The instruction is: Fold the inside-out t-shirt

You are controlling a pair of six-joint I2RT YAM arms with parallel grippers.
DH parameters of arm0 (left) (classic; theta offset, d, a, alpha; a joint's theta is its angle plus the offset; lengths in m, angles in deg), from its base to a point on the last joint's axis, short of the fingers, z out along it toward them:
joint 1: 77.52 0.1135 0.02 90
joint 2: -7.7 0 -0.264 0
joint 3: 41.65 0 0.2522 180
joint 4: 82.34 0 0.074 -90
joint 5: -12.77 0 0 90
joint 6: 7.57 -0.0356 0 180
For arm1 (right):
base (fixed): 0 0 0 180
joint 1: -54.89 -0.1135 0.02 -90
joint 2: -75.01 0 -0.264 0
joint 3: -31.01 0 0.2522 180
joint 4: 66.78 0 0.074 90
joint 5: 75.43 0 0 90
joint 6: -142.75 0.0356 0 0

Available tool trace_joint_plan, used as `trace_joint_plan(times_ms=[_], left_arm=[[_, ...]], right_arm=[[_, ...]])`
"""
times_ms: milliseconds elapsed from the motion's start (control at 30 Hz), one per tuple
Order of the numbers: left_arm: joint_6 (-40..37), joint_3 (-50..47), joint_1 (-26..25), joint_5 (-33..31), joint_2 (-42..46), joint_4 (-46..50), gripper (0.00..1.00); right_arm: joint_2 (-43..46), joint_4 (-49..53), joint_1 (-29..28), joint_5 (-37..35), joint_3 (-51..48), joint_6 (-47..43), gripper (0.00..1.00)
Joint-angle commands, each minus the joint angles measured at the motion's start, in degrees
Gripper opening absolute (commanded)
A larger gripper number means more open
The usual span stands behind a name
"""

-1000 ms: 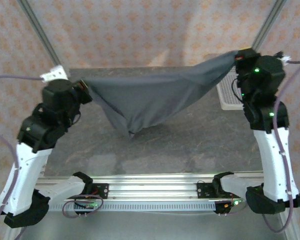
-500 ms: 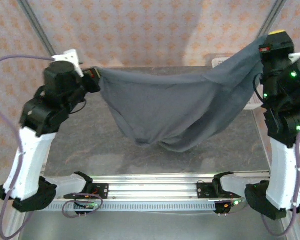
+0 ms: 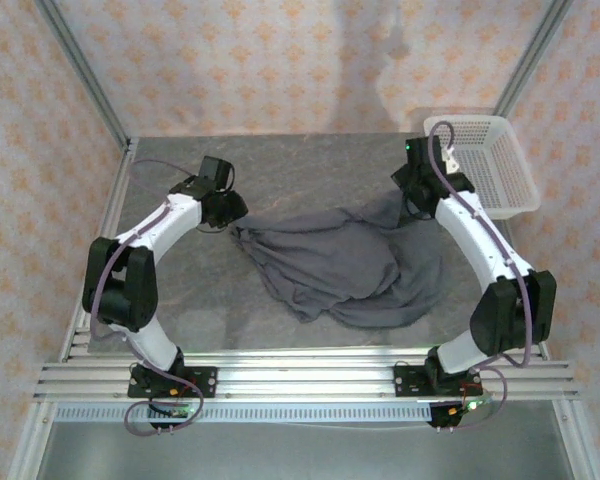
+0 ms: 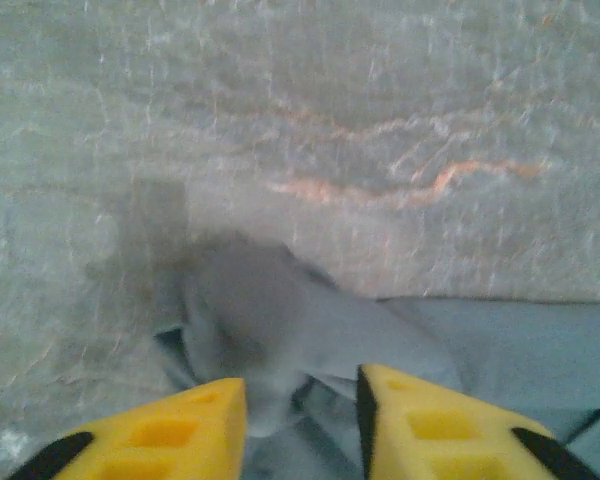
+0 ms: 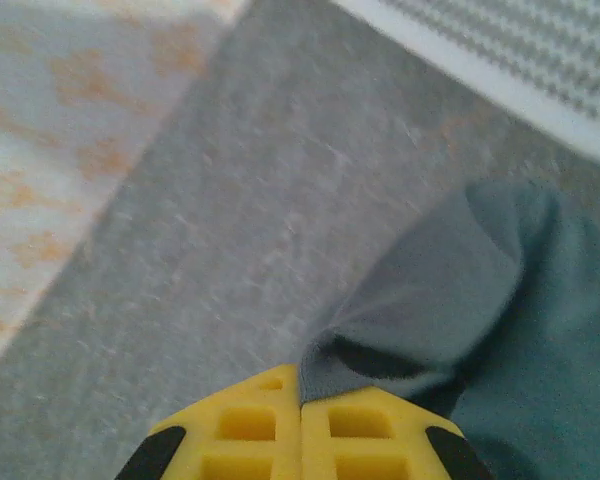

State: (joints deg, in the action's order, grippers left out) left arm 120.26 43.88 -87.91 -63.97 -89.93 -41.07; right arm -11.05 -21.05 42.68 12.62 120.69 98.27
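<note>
Suddenly the t-shirt (image 3: 330,265) is down. A second ago it hung stretched in the air between the two arms, and now it lies as a rumpled heap on the desk (image 3: 280,160), spread between the two tools. The left tool (image 4: 302,420) has parted its jaws partway. The corner it carried lies slack just ahead of and between its fingers, and as far as I can see it is not gripped. The right tool (image 5: 300,420) is closed tight, with a fold of cloth pinched at its tips and the basket (image 3: 490,165) ahead of it. To my eye the shake-out is over, but the cloth landed bunched, so it wants smoothing before any fold.
</note>
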Motion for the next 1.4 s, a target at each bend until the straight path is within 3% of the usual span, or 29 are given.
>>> trace_joint_plan(times_ms=[0,100,300,433,567,767,900,1167,1367], left_arm=[[-0.79,4.50,2.39,1.25,1.14,-5.45,0.44],[-2.75,5.70,4.02,0.85,3.33,-0.08,0.47],[-6.88,-0.16,2.90,2.61,7.37,8.43,0.42],[-9.92,-1.44,0.18,1.98,4.41,7.36,0.39],[-7.56,0.44,-1.21,6.90,-2.47,3.92,0.39],[-4.25,3.06,-1.25,6.91,-9.16,0.32,0.35],[-5.23,3.87,-1.23,3.91,-10.01,-0.01,0.29],[-6.83,4.57,-1.20,4.28,-8.48,0.13,0.31],[-6.89,5.22,-0.84,6.52,-10.02,-0.08,0.06]], right_arm=[[2.75,-6.81,0.06,-0.09,1.35,1.68,0.00],[4.15,-6.57,0.05,-1.58,1.34,0.01,0.00],[5.16,-6.68,0.04,-1.10,1.25,-0.30,0.00],[4.04,-7.61,0.00,0.97,1.18,1.49,0.00],[2.92,-6.18,0.00,1.71,2.45,1.43,0.00],[4.48,-5.09,-0.01,-0.28,1.90,0.37,0.00],[5.10,-4.68,0.00,-0.24,1.71,-0.25,0.00],[4.69,-4.08,-0.01,0.29,2.15,-0.12,0.00],[4.80,-4.20,-0.01,0.85,2.45,-0.23,0.00]])
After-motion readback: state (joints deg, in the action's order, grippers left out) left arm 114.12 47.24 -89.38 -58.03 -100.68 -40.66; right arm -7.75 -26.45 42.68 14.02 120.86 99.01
